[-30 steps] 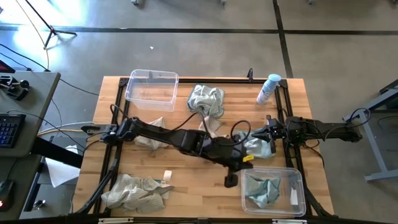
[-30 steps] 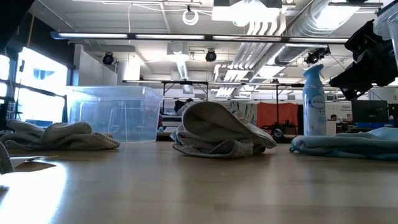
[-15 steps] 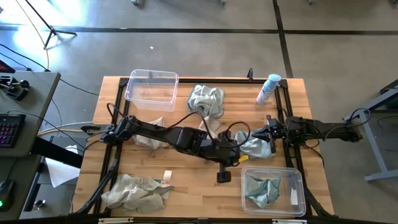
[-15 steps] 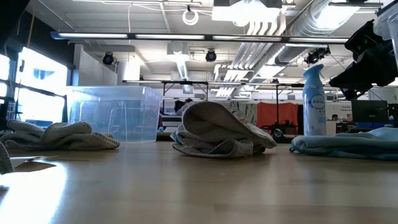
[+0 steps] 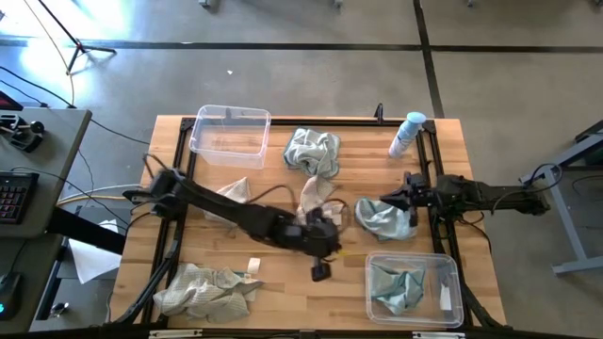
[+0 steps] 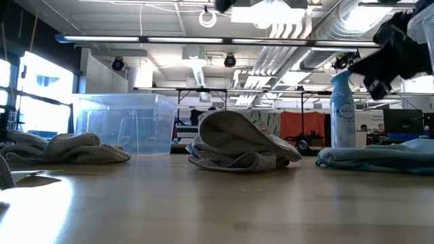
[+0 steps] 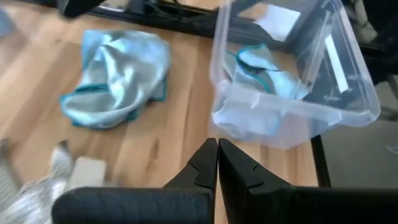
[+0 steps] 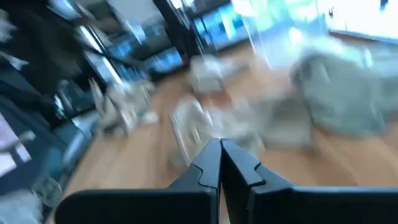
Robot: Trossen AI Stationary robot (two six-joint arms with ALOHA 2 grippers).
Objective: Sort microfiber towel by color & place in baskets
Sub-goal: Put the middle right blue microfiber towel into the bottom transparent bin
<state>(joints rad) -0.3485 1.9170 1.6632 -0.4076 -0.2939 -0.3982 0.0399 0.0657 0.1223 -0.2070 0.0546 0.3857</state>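
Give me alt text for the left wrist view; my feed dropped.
The left gripper, shut and empty, hangs over the wooden table facing a clear basket that holds a pale teal towel. A second teal towel lies crumpled on the table beside the basket, and a beige-grey towel shows at the picture's edge.

The setting was a large open lab or workshop hall. Exposed ceiling ducts (image 6: 352, 27) and strip lights (image 6: 108, 38) ran overhead, the floor (image 5: 311, 85) was bare concrete, and a keyboard (image 5: 11, 196) sat on a desk left of the wooden table (image 5: 283, 282).
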